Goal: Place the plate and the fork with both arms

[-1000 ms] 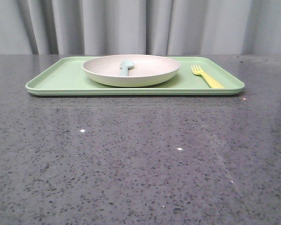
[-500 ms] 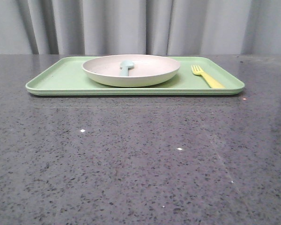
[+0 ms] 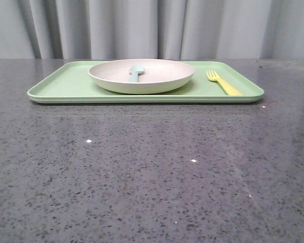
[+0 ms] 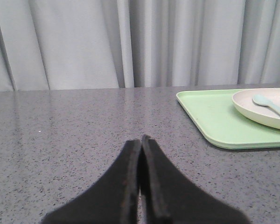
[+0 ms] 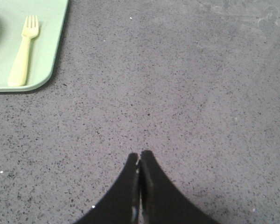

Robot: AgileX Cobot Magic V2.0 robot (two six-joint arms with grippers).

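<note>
A flat rectangular light-green tray [image 3: 66, 86] is lying toward the far side of the dark speckled stone table [image 3: 152, 172], in front of grey curtains [image 3: 152, 28]. The wide, shallow, round cream-white plate [image 3: 142, 76] is sitting on the tray near its middle, and a pale blue spoon [image 3: 136, 72] is resting inside it. The small yellow plastic fork [image 3: 223, 82] is lying flat on the tray's right end, beside the plate but apart from it, its tines pointing away from the robot. Neither arm is showing in the front view. In the left wrist view the black left gripper [image 4: 141, 140] is hanging low over bare table, well apart from the tray's corner, its two tapered fingers pressed together with nothing between them. In the right wrist view the black right gripper [image 5: 139, 156] is likewise hanging over bare table, away from the fork, its fingers closed tip to tip and holding nothing
</note>
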